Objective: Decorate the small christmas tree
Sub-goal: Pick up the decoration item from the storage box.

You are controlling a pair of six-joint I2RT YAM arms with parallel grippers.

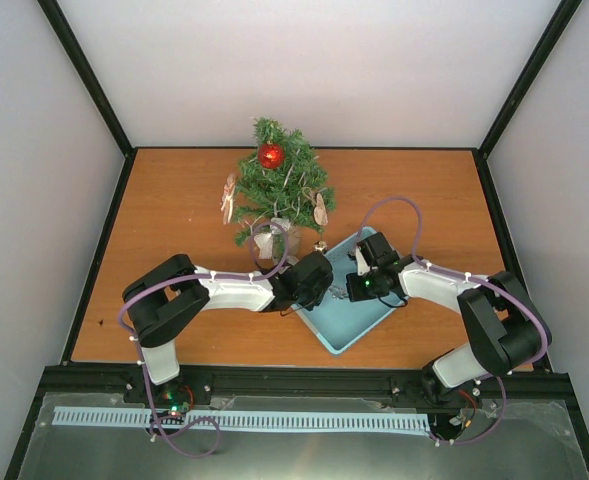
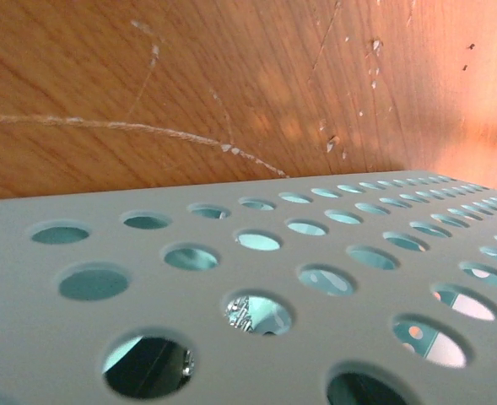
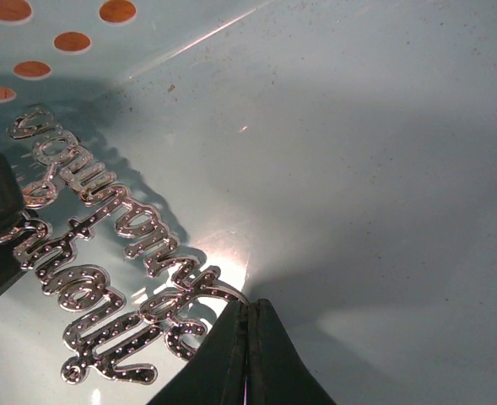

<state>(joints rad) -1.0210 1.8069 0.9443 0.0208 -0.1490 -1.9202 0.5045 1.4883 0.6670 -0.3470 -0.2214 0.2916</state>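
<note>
Now the right end effector (image 3: 248, 312) is clenched, tips touching a glittery script ornament (image 3: 105, 253) in the perforated pale-blue tray (image 3: 358, 169); left end effector (image 1: 312, 282), opening unreadable; small christmas tree (image 1: 279, 185) stands behind on the wooden desk (image 1: 174, 230)

Bright light, glare on tray (image 3: 358, 169), blurred foreground

my left gripper (image 1: 312, 281) reaching toward three o'clock, jaws unseen; my right gripper (image 3: 248, 305) reaching toward ten o'clock, fingers (image 3: 221, 359) pressed together

robot lab booth, white walls (image 1: 314, 70), black frame (image 1: 85, 72), wooden tabletop (image 1: 174, 200)
</note>
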